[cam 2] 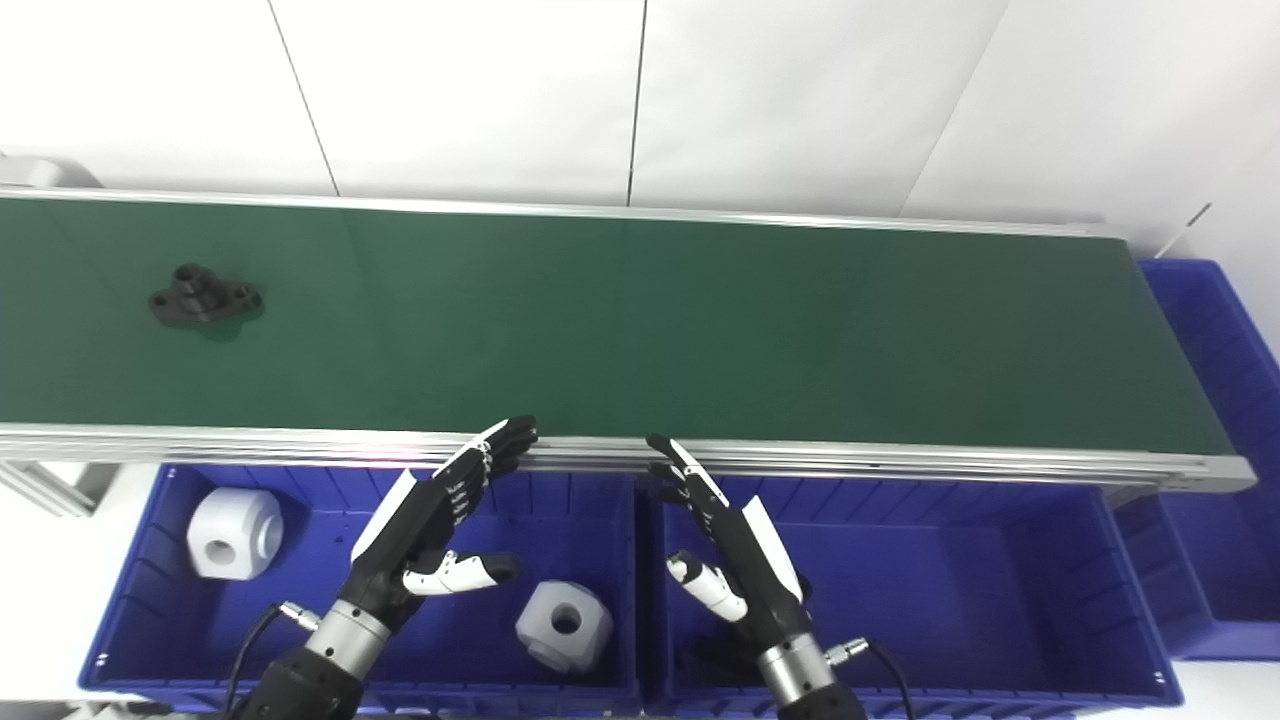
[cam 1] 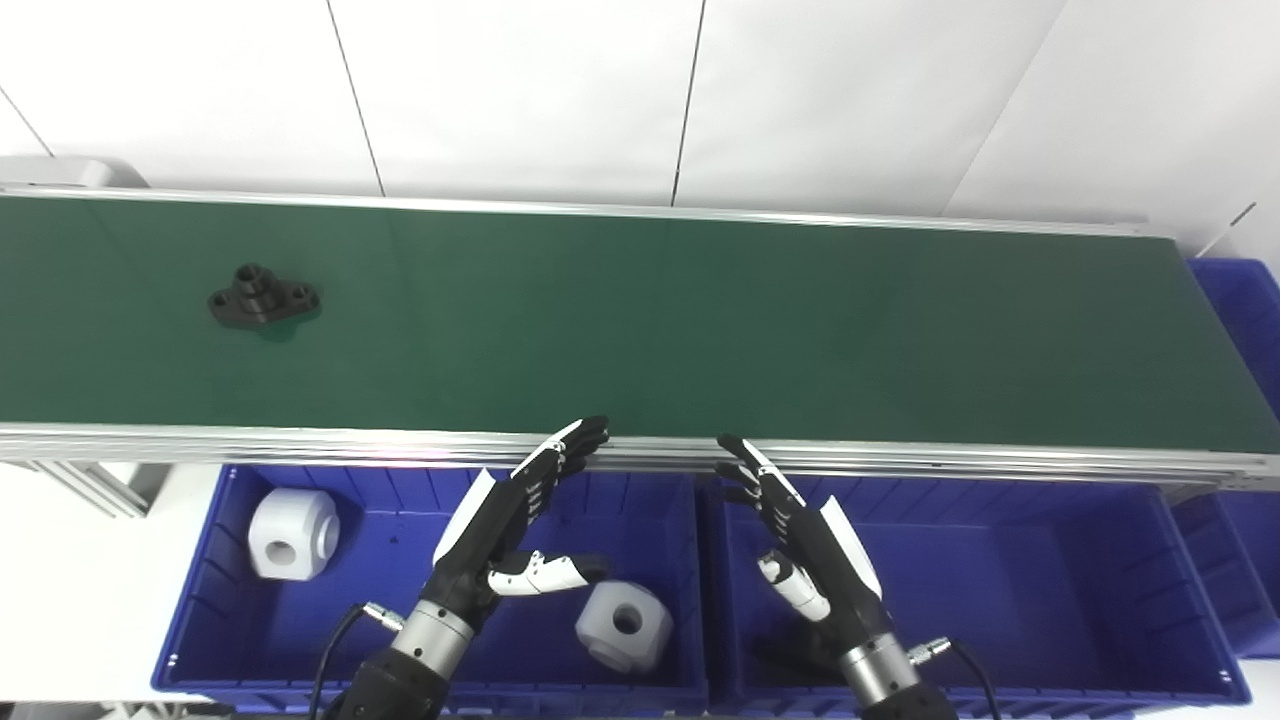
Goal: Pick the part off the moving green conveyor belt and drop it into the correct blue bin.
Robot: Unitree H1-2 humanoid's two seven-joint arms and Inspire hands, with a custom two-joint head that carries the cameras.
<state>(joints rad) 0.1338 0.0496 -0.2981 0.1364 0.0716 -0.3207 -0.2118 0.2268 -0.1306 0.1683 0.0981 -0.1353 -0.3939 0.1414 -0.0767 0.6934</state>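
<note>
A black flanged part (cam 1: 262,298) lies on the green conveyor belt (cam 1: 640,320) at its far left. My left hand (cam 1: 515,520) hovers open above the left blue bin (cam 1: 200,600), fingertips near the belt's front rail. My right hand (cam 1: 800,530) is open too, above the right blue bin (cam 1: 1050,560), its fingers stretched toward the rail. Neither hand holds anything, and both are far to the right of the part.
Two white blocks with round holes (cam 1: 292,533) (cam 1: 624,625) lie in the left bin. A third blue bin (cam 1: 1240,300) stands at the belt's right end. Aluminium rails (cam 1: 900,458) edge the belt. White wall panels rise behind.
</note>
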